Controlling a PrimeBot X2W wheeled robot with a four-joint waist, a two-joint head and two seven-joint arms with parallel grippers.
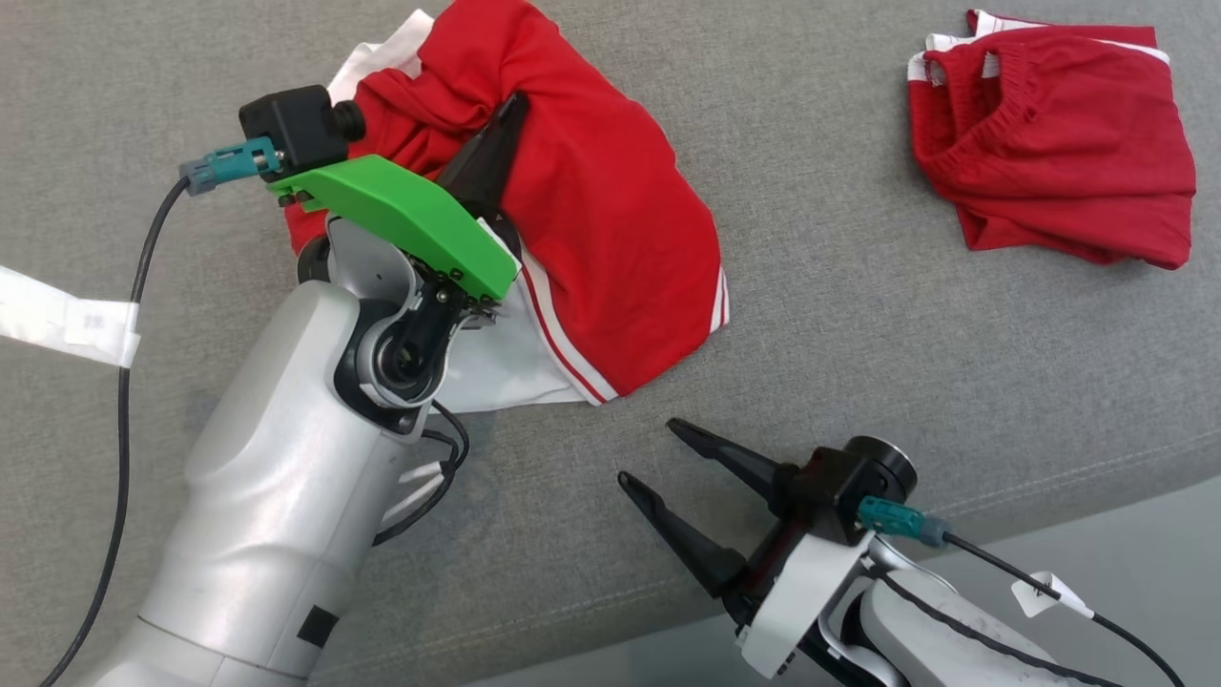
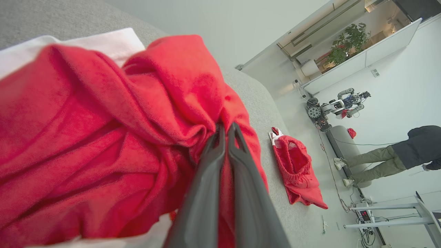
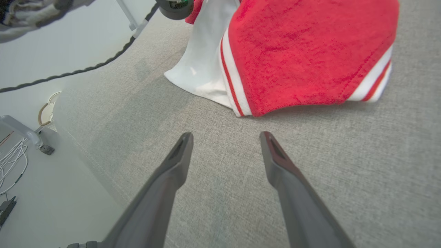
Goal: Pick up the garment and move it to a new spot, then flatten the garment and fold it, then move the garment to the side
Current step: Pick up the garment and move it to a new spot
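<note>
**A:** Where is the garment?

**B:** The crumpled red cloth garment (image 1: 610, 219), with white panels and red-and-white striped trim, sits bunched on the grey fabric-covered tabletop (image 1: 858, 363), toward the upper left of the head view. In the right wrist view its striped hem (image 3: 237, 86) touches the grey fabric.

**A:** And the left claw?

**B:** The left claw (image 1: 515, 105) is buried in the red folds near the top of the heap. In the left wrist view its two dark fingers (image 2: 206, 179) are pressed together, and the cloth puckers around their tips, so it is pinching a fold of the garment.

**A:** The right one?

**B:** The right claw (image 1: 649, 451) is over bare tabletop, below the garment's lower edge and apart from it. Its fingers (image 3: 172, 172) are spread wide with nothing between them, and they point toward the hem.

**A:** Anything else on the surface?

**B:** A second red garment with a gathered waistband (image 1: 1049, 143) lies at the upper right, well apart from the first. A strip of white tape (image 1: 67, 320) is at the left edge.
</note>
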